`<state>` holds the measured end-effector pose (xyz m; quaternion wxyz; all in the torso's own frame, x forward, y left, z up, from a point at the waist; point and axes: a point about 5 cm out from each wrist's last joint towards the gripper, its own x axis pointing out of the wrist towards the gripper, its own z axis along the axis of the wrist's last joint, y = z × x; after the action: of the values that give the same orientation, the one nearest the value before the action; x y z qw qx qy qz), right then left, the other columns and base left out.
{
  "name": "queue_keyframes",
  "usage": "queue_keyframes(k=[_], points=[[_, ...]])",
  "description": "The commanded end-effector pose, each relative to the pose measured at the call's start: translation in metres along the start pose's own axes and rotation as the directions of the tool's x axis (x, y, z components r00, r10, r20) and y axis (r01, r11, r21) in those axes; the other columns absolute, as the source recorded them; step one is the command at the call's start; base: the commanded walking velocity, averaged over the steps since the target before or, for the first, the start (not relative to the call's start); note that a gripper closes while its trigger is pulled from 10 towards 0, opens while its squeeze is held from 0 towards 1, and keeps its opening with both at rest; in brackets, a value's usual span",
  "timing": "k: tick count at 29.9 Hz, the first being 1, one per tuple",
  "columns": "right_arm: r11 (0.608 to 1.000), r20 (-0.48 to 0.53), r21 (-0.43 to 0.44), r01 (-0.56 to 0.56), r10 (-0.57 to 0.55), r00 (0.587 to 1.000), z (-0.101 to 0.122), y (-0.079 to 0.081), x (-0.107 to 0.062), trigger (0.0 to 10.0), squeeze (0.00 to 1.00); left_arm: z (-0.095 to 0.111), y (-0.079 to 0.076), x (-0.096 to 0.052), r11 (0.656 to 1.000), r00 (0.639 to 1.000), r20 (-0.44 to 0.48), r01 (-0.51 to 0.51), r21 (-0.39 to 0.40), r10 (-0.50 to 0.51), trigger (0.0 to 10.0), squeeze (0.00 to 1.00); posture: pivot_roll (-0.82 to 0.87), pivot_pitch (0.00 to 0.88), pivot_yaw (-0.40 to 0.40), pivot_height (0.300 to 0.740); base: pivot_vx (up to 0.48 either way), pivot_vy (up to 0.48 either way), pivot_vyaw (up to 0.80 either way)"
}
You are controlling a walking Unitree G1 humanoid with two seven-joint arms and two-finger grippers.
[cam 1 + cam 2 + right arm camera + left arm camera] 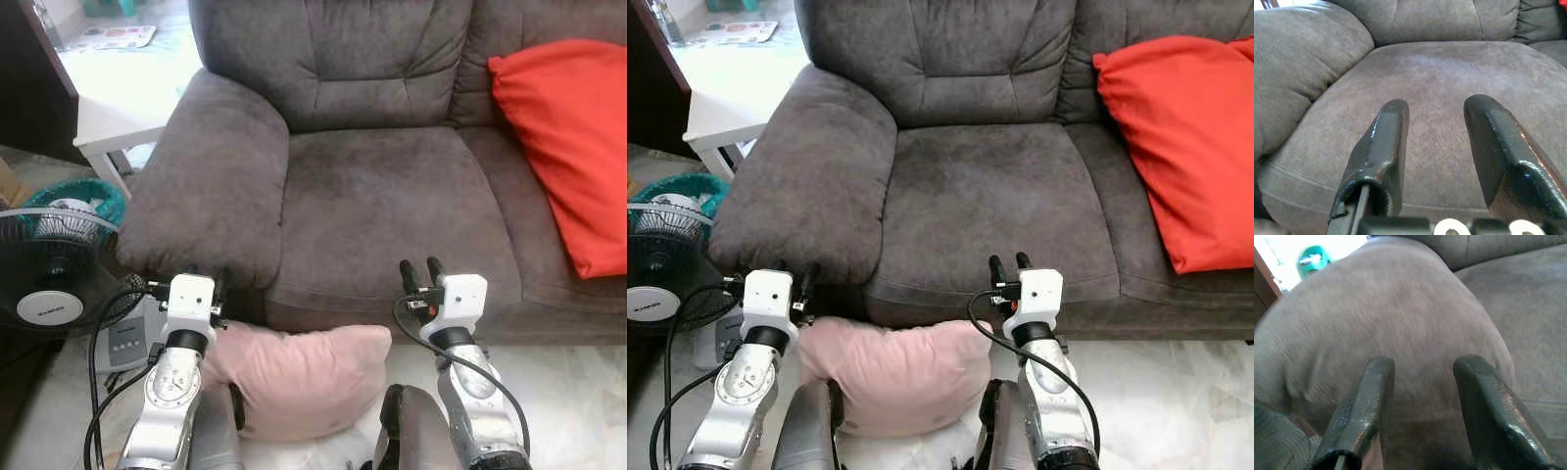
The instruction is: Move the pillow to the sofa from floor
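Note:
A pale pink pillow (304, 377) lies on the floor against the front of the grey sofa (382, 186), between my two arms. My left gripper (206, 277) is raised at the sofa's left armrest (1400, 313), fingers (1361, 411) open and empty. My right gripper (421, 269) hovers at the front edge of the seat cushion (1449, 78), open, with nothing between its fingers (1381, 147). Both grippers are above the pillow and apart from it.
A red cushion (573, 137) leans at the sofa's right. A black fan (49, 269) and a teal basket (83, 194) stand on the floor at left, beside a white table (108, 117). Cables (98, 343) trail near my left arm.

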<state>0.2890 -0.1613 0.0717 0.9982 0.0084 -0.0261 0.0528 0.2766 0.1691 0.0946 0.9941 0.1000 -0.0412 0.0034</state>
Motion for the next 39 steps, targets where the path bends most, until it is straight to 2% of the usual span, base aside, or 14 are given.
queue_keyframes(k=[1,9,11,12,14,16,17,21,24,26,29,34,36,39], points=[[1.000,0.015,-0.003,-0.001,0.001,1.000,0.003,0.000,0.000,10.0,0.00,-0.011,0.001,-0.003,1.000,0.999,-0.048,-0.002,-0.017,0.001,10.0,0.00,0.14,0.092,-0.019,0.486,0.000,0.000,0.00],[1.000,0.021,-0.006,0.002,-0.002,1.000,0.004,-0.002,-0.001,10.0,0.00,-0.035,0.006,-0.012,0.997,0.982,-0.183,-0.047,-0.066,0.034,10.0,0.00,0.14,0.089,-0.019,0.486,0.000,0.000,0.00],[1.000,0.023,-0.007,-0.003,0.004,1.000,0.005,-0.003,0.000,10.0,0.00,-0.056,0.016,-0.014,0.984,0.949,-0.303,-0.132,-0.118,0.091,10.0,0.00,0.13,0.088,-0.023,0.486,0.000,0.000,0.00],[1.000,0.023,-0.007,-0.003,0.004,1.000,0.005,-0.003,0.000,10.0,0.00,-0.056,0.016,-0.014,0.984,0.949,-0.303,-0.132,-0.118,0.091,10.0,0.00,0.13,0.088,-0.023,0.486,0.000,0.000,0.00],[1.000,0.023,-0.009,-0.006,0.007,1.000,0.006,-0.004,0.000,10.0,0.00,-0.067,0.021,-0.012,0.979,0.930,-0.361,-0.135,-0.155,0.072,10.0,0.00,0.13,0.088,-0.029,0.486,0.000,0.000,0.00],[1.000,0.024,-0.010,-0.006,0.006,1.000,0.006,-0.006,0.001,10.0,0.00,-0.071,0.024,-0.009,0.983,0.925,-0.375,-0.115,-0.142,0.053,10.0,0.00,0.13,0.088,-0.031,0.486,0.000,0.000,0.00],[1.000,0.024,-0.013,-0.006,0.007,1.000,0.006,-0.007,0.001,10.0,0.00,-0.073,0.026,-0.008,0.986,0.920,-0.389,-0.106,-0.125,0.050,10.0,1.00,0.12,0.091,-0.033,0.486,0.000,0.000,0.00],[1.000,0.025,-0.022,-0.007,0.007,1.000,0.008,-0.011,0.001,10.0,0.00,-0.087,0.033,-0.006,0.991,0.876,-0.481,-0.087,-0.102,0.027,10.0,1.00,0.12,0.098,-0.046,0.486,0.000,0.000,0.00],[0.999,0.023,-0.031,-0.021,0.021,1.000,0.009,-0.012,0.000,10.0,0.00,-0.092,0.039,-0.003,0.992,0.859,-0.512,-0.085,-0.098,0.023,10.0,1.00,0.10,0.110,-0.064,0.486,0.000,0.000,0.00],[0.999,0.025,-0.039,-0.027,0.028,0.999,0.011,-0.015,0.000,10.0,0.00,-0.092,0.042,0.002,0.991,0.855,-0.518,-0.084,-0.104,0.018,10.0,1.00,0.10,0.116,-0.073,0.486,0.000,0.000,0.00],[0.999,0.029,-0.046,-0.029,0.030,0.999,0.014,-0.018,0.000,10.0,0.00,-0.092,0.039,0.005,0.987,0.855,-0.519,-0.065,-0.144,-0.019,10.0,1.00,0.09,0.123,-0.085,0.486,0.000,0.000,0.00],[0.997,0.053,-0.069,-0.028,0.031,0.998,0.024,-0.026,0.003,10.0,0.00,-0.091,0.036,0.009,0.975,0.870,-0.492,-0.078,-0.209,-0.036,10.0,1.00,0.06,0.139,-0.117,0.486,0.000,0.000,0.00],[0.997,0.060,-0.069,-0.025,0.030,0.998,0.027,-0.028,0.004,10.0,0.00,-0.091,0.035,0.009,0.975,0.871,-0.490,-0.075,-0.209,-0.038,10.0,1.00,0.06,0.141,-0.124,0.486,0.000,0.000,0.00],[0.995,0.061,-0.092,-0.045,0.050,0.997,0.035,-0.033,0.004,10.0,0.00,-0.094,0.041,0.009,0.975,0.865,-0.501,-0.135,-0.175,0.030,10.0,1.00,0.04,0.155,-0.166,0.486,0.000,0.000,0.00]])
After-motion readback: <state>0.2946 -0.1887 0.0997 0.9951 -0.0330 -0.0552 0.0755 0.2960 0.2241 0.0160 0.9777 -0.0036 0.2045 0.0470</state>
